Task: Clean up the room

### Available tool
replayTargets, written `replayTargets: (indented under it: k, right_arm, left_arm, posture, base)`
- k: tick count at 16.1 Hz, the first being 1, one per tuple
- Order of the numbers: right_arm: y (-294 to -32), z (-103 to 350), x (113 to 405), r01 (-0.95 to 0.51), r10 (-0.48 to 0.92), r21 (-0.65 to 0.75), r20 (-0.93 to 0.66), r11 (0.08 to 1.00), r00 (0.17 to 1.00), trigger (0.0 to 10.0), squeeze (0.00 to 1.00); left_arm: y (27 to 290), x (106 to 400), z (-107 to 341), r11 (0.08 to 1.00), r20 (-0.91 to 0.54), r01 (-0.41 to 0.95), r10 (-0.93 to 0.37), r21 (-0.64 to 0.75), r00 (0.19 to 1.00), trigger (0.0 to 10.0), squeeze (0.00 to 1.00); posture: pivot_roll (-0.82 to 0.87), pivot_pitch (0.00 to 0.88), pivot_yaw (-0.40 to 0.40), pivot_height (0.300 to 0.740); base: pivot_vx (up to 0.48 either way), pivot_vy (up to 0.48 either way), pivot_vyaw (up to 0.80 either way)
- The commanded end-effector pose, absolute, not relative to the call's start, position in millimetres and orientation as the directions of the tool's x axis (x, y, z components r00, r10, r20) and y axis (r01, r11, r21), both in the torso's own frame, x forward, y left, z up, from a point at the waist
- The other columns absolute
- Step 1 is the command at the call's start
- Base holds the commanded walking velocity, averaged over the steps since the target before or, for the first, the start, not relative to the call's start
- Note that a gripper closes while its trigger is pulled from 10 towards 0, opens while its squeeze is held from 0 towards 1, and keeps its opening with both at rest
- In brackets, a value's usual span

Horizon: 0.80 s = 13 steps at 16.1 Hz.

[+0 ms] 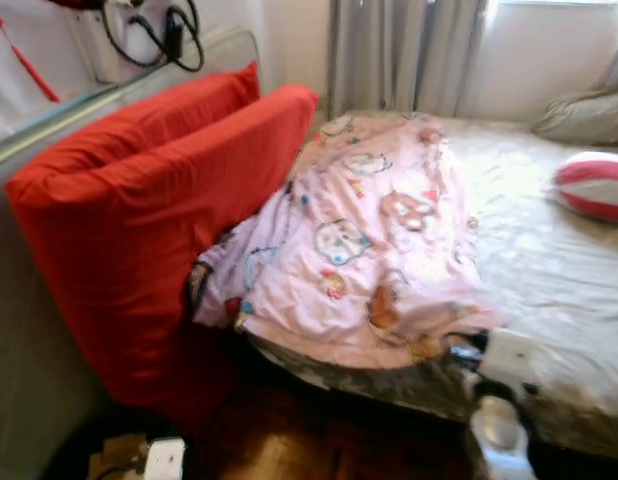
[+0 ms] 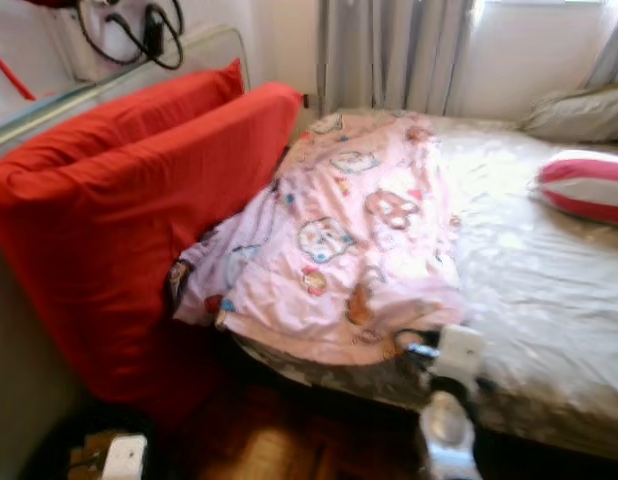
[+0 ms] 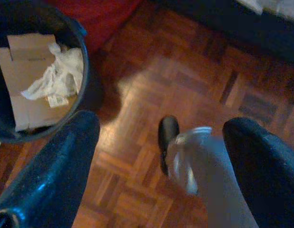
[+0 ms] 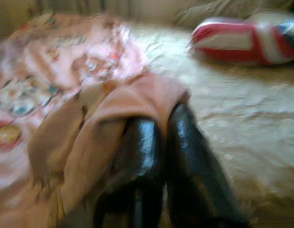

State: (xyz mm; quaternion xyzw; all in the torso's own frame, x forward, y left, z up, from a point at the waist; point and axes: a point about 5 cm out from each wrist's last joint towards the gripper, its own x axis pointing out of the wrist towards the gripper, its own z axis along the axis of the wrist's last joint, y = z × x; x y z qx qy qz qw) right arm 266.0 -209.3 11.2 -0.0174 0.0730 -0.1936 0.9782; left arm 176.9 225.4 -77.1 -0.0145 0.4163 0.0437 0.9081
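Note:
A pink cartoon-print blanket (image 1: 359, 240) lies spread over the left part of the bed (image 1: 549, 290), hanging over its edge. My right gripper (image 1: 461, 352) is at the blanket's lower corner. In the right wrist view its two black fingers (image 4: 147, 142) are pressed together, shut on a fold of the pink blanket (image 4: 113, 109) that drapes over their tips. My left gripper (image 3: 161, 126) hangs open above the parquet floor (image 3: 194, 80), with nothing between its fingers.
Two big red cushions (image 1: 149, 220) lean against the wall left of the bed. A red-and-white striped pillow (image 1: 594, 185) and a grey pillow (image 1: 589, 115) lie at the far right. A dark bin (image 3: 42, 76) holding cardboard and crumpled paper stands on the floor beside my left gripper.

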Motion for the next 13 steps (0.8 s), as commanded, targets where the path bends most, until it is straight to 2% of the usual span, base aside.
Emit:
replayTargets:
  k: [1, 5, 8, 10, 13]
  right_arm:
    - [-210, 12, 268, 0.372, -0.379, -0.074, -0.142, 0.925, 0.915, 10.0, 0.0]
    - [-212, 12, 266, 0.381, -0.39, -0.087, -0.144, 0.921, 0.91, 10.0, 0.0]
    - [-227, 14, 262, 0.47, -0.485, -0.133, -0.122, 0.873, 0.866, 10.0, 0.0]
    - [-229, 16, 261, 0.485, -0.499, -0.133, -0.105, 0.864, 0.86, 10.0, 0.0]
    - [-223, -5, 253, 0.451, -0.481, -0.17, -0.26, 0.876, 0.837, 10.0, 0.0]
  left_arm:
    - [225, 170, -81, 0.995, -0.776, -0.098, 0.067, 0.007, 0.627, 10.0, 0.0]
    - [225, 170, -81, 0.996, -0.777, -0.091, 0.062, 0.006, 0.626, 10.0, 0.0]
    - [225, 170, -81, 0.997, -0.778, -0.083, 0.057, 0.006, 0.626, 10.0, 0.0]
    - [225, 170, -81, 0.997, -0.778, -0.081, 0.056, 0.007, 0.626, 10.0, 0.0]
    - [224, 170, -81, 0.997, -0.779, -0.071, 0.05, 0.007, 0.625, 10.0, 0.0]
  posture:
    - [0.09, 0.009, 0.016, 0.74]
    - [0.08, 0.01, 0.014, 0.74]
    - [0.09, 0.012, 0.013, 0.74]
    - [0.09, 0.012, 0.013, 0.74]
    - [0.08, 0.012, 0.012, 0.74]
  base:
    - [0.0, 0.0, 0.0]
    - [0.0, 0.0, 0.0]
    - [0.0, 0.0, 0.0]
    - [0.0, 0.0, 0.0]
    - [0.0, 0.0, 0.0]
